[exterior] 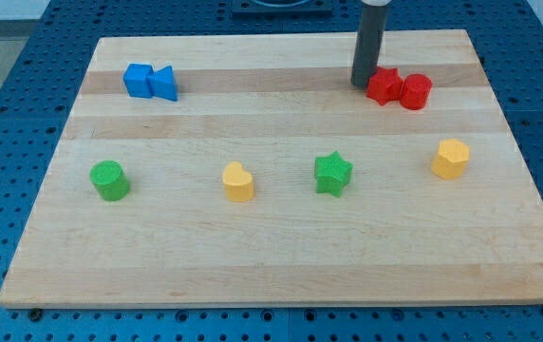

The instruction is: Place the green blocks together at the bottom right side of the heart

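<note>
My tip (363, 84) sits top right — green star (332, 174) below, green cylinder (109, 180) far left.

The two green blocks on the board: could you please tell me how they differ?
The green star has points; the green cylinder is round. The star sits right of the yellow heart, the cylinder far to its left. Both are green, standing apart in the same row.
</note>
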